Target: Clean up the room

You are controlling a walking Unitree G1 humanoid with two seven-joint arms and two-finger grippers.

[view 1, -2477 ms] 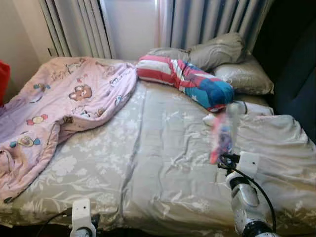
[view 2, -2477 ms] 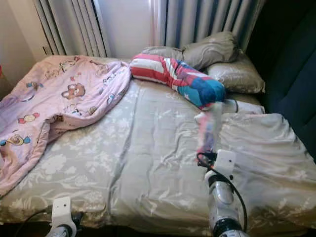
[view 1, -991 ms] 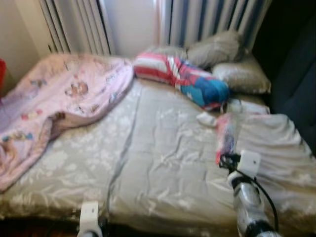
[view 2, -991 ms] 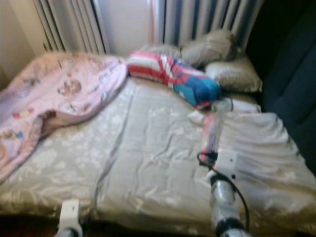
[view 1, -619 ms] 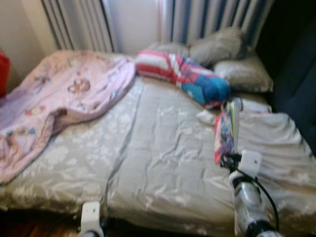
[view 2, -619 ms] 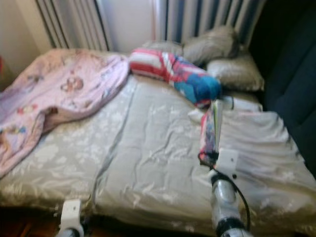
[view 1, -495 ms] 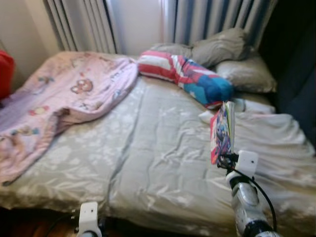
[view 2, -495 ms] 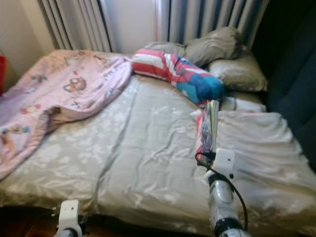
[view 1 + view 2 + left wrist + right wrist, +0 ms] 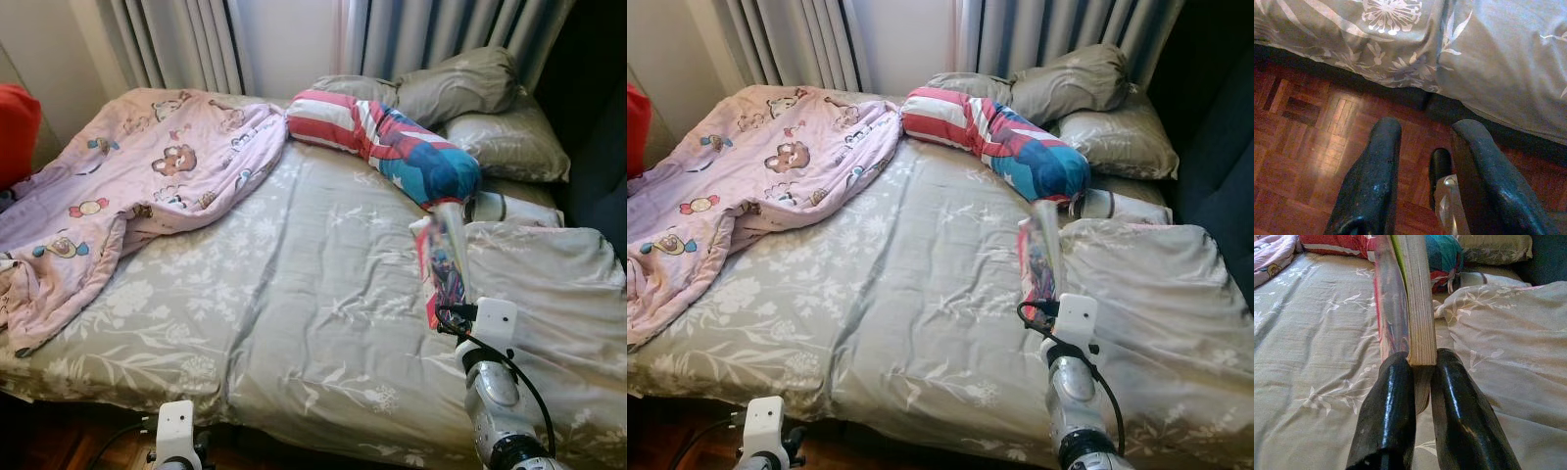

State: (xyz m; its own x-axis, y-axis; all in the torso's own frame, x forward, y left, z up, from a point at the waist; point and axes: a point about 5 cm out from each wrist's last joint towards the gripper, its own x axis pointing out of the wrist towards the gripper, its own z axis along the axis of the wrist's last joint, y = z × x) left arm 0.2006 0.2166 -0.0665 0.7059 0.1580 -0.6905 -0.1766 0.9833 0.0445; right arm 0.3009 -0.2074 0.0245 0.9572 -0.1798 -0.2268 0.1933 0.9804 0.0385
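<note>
Right gripper [image 9: 1422, 369], jaws clamped on book [image 9: 1413, 308], has kept it raised lower right; the view has steadied. Left gripper [image 9: 1422, 171], jaws parted, empty, idle. Book awaits putting away.

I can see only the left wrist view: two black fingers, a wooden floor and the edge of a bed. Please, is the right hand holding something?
Observer: Yes. The right hand is shut on a book, gripped near one corner and held upright above the bed.
Operator: Thank you. What else is lying on the bed?
Observer: A pink blanket with cartoon bears is spread over the robot's left part of it.
Operator: And is anything near the book?
Observer: Just beyond it lies a long red, white and blue cushion, in front of grey pillows.
</note>
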